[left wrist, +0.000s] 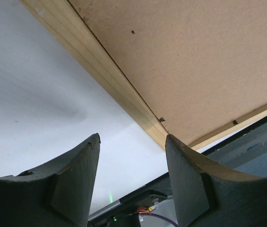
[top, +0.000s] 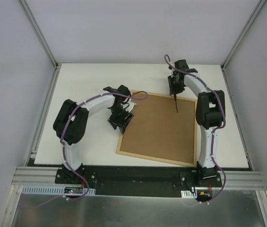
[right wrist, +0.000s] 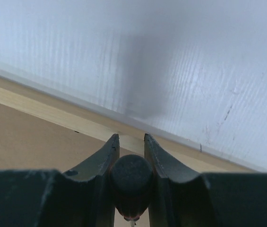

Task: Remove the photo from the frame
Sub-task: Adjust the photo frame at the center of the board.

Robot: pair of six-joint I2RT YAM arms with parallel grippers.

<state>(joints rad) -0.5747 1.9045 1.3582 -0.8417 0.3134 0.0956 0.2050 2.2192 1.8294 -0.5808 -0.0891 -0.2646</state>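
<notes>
The frame [top: 159,127] lies face down on the white table, its brown fibreboard back up inside a thin light wood rim. The photo is hidden under that back. My left gripper [top: 121,122] is at the frame's left edge, open and empty. In the left wrist view the wood rim [left wrist: 109,80] runs diagonally just above the left gripper [left wrist: 132,142], and the right fingertip [left wrist: 171,142] is close to it. My right gripper [top: 175,87] hangs over the frame's far edge, shut on a thin dark tool [top: 176,105] that points down at the back. The tool's round black handle [right wrist: 132,175] sits between the right gripper's [right wrist: 129,138] jaws.
The white table [top: 86,85] is bounded by pale walls with metal corner posts. Its black front rail [top: 138,172] carries both arm bases. The frame's far rim [right wrist: 53,116] lies near the table's back part.
</notes>
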